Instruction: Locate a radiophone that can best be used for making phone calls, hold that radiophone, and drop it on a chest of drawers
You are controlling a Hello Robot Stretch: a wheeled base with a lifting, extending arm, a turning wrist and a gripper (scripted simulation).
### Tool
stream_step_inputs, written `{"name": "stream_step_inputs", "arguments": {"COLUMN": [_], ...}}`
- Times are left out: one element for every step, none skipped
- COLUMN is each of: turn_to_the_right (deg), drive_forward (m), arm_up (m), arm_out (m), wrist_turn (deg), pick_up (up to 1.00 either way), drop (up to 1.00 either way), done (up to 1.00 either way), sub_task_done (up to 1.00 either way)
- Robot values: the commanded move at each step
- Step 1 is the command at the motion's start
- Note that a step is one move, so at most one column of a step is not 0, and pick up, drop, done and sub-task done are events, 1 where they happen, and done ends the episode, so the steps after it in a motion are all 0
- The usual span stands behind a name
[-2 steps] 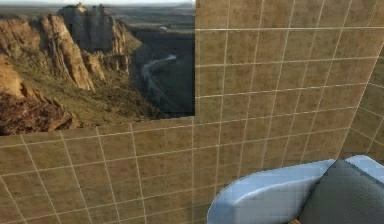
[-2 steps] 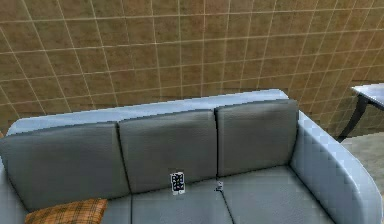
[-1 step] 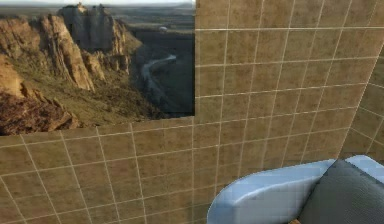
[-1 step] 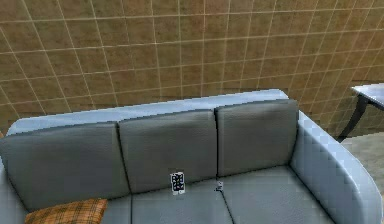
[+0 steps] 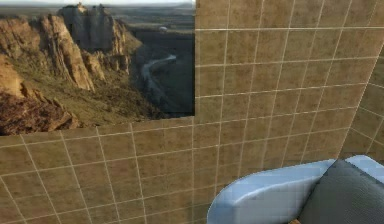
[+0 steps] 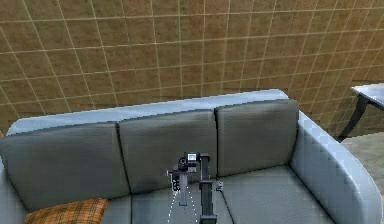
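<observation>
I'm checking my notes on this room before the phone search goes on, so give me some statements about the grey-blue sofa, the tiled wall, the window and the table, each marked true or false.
1. The grey-blue upholstered sofa has three back cushions side by side. True.
2. The wall behind the sofa is plain white plaster. False: it is covered in tan square tiles.
3. An orange checked cushion lies on the sofa seat at the arm side view's lower left. True.
4. The large window looks out on a city street. False: it shows rocky brown cliffs.
5. A grey table with dark legs stands at the arm side view's right edge. True.
</observation>
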Motion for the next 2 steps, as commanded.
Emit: {"name": "stream_step_inputs", "arguments": {"turn_to_the_right": [0.0,0.0], "drive_forward": [0.00,0.00], "arm_up": [0.00,0.00], "arm_out": [0.00,0.00], "wrist_turn": [45.0,45.0], "pick_up": [0.00,0.00], "drop": [0.00,0.00], "done": [0.00,0.00], "sub_task_done": [0.00,0.00]}}
